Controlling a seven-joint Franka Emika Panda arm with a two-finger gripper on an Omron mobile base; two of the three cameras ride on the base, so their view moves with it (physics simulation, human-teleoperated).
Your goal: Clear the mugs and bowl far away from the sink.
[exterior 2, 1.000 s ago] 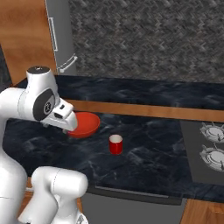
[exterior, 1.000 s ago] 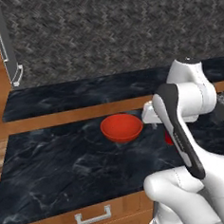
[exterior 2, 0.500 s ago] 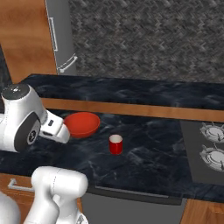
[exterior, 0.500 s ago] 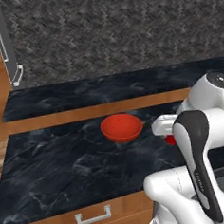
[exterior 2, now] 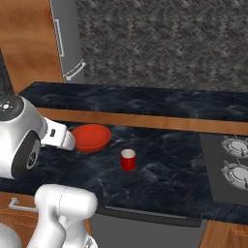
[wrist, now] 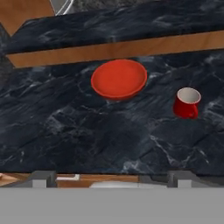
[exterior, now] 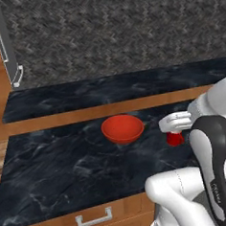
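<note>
The red-orange bowl (exterior: 123, 128) (exterior 2: 90, 137) (wrist: 119, 79) sits upright on the dark marble counter (wrist: 87, 135). A small red mug (wrist: 187, 103) (exterior 2: 128, 159) with a white inside stands to its right, apart from it. In the left base view the mug (exterior: 174, 139) is partly behind my white hand. My gripper (wrist: 113, 178) hangs over the counter's front part, short of both, looking at them. Its fingertips (wrist: 43, 177) stand wide apart, open and empty. The sink is out of view.
A raised wooden-edged ledge (exterior 2: 145, 121) runs behind the bowl, with a dark patterned wall above it. A grey fridge with a handle (exterior 2: 72, 71) stands at the far left. Stove burners (exterior 2: 236, 160) lie at the right. A drawer with a handle (exterior: 94, 217) is below the counter.
The arm has folded down and drawn the hand back from beside the bowl toward the counter's front. Bowl and mug have not moved. The gripper has stayed open.
</note>
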